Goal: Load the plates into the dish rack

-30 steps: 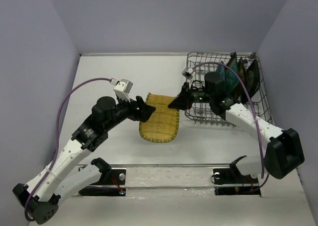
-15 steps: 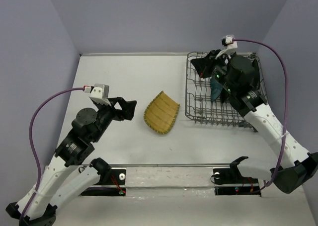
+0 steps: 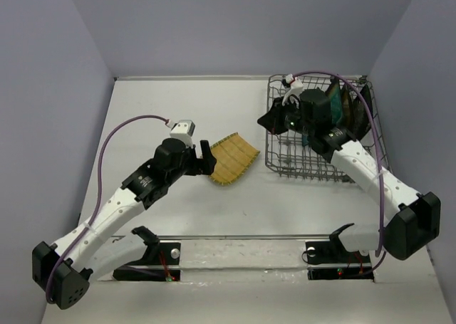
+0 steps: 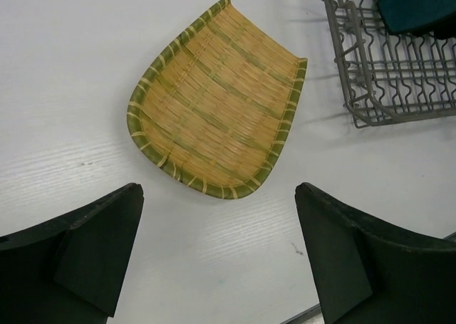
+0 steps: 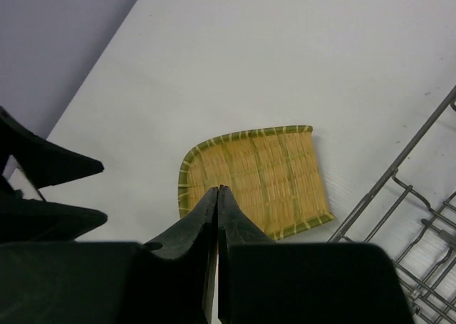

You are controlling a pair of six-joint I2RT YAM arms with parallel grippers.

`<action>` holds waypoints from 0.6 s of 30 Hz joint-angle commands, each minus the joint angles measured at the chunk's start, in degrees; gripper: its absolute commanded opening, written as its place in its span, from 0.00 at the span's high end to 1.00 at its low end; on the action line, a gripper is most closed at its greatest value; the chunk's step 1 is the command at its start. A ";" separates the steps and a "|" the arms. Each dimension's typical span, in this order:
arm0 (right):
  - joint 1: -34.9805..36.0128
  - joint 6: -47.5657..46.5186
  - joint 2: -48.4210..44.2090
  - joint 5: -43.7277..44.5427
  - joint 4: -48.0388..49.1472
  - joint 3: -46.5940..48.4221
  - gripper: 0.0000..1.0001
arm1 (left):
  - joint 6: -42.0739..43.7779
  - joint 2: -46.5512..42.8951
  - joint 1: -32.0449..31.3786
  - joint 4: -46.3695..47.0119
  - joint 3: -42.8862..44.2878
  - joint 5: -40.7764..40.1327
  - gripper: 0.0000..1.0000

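The yellow ribbed plate lies face up on the white table near its middle, alone outside the dish rack, the only plate seen on the table. Its open, squared end points toward 1 o'clock in the overhead view and its rounded end toward 7 o'clock. The nearest corner of the grey wire rack is just beside the plate at its 3 o'clock, with a strip of bare table between the two.

At the plate's 9 o'clock, the left gripper hangs with its dark fingers spread wide and nothing between them. The wrist view shows the plate framed in the gap ahead of the fingertips, untouched.

The rack fills the table's 2 o'clock corner. On its far right side a plain teal plate stands on edge between the tines, with darker plates upright beside it at its 3 o'clock. Their patterns and number cannot be made out from above.

The right gripper hovers over the rack's 9 o'clock rim, at the yellow plate's 1 o'clock. Its fingers are pressed together tip to tip and carry nothing. Its wrist camera looks down past them onto the yellow plate and the rack's wire edge.
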 commanded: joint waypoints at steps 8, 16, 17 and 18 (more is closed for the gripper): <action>1.69 -0.82 -7.34 -8.54 4.97 -5.87 0.63 | -13.29 15.01 5.98 24.13 -13.22 1.11 0.06; 2.23 -0.73 -7.78 -10.21 5.58 -8.33 0.59 | -14.96 32.50 12.40 42.93 -15.42 11.22 0.39; 2.23 -0.55 -7.52 -10.29 5.76 -8.33 0.59 | -15.22 32.52 12.66 44.61 -15.42 12.28 0.49; 2.75 -0.47 -6.82 -10.47 6.28 -8.51 0.59 | -15.49 34.43 12.93 46.20 -15.51 13.16 0.61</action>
